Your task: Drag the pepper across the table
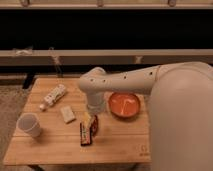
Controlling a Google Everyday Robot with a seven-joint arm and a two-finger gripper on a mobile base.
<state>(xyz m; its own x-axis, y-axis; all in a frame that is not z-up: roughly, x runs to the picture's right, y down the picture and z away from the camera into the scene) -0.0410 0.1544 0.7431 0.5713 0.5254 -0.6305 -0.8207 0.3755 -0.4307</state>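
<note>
The light plank-grained wooden table [120, 142] fills the lower half of the view. At its left edge stands a white paper cup [29, 124]. Behind and to the right of the cup lies a white tube-shaped package [54, 95], set diagonally, and just right of it a small pale rectangular block [67, 114] rests flat on the boards. Near the table's middle lies a black rectangular bar with red markings [85, 134], its long side pointing toward the front edge. The small dark-red glossy pepper [94, 125] lies touching the bar's right side, directly under the gripper [92, 119], which hangs well above the table at the end of the white arm [125, 82]; its grasp cannot be made out. To the right, a round orange-red plate [124, 104] sits beside the arm's wrist.
</note>
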